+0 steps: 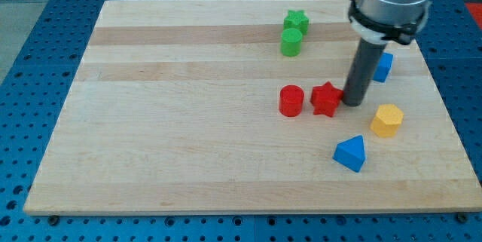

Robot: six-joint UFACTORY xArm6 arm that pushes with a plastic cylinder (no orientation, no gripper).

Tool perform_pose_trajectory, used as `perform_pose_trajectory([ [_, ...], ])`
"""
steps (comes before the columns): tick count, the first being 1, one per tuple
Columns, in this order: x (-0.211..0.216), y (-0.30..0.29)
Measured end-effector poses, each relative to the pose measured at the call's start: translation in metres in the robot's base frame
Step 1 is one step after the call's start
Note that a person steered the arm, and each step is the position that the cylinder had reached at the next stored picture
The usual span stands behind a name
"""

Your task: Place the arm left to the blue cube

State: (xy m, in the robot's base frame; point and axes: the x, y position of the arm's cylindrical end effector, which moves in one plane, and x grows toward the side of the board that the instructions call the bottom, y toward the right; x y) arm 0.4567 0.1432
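The blue cube [384,67] sits near the board's right edge, partly hidden behind my rod. My tip [352,103] rests on the board to the lower left of the blue cube, a short gap away. The tip stands right beside the red star [326,99], at its right side, seemingly touching it. A red cylinder [291,100] stands just left of the red star.
A green star [297,22] and a green cylinder [291,42] sit near the top of the wooden board [188,121]. A yellow hexagonal block [387,120] lies at the lower right of the tip, and a blue triangular block lies straight in front of it.
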Motion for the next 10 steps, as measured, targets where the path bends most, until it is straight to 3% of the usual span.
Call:
perform_pose_trajectory([
  [3,0.001,-0.091],
  [4,0.001,-0.093],
  [5,-0.017,-0.018],
  [9,-0.033,0.018],
  [10,-0.074,0.004],
])
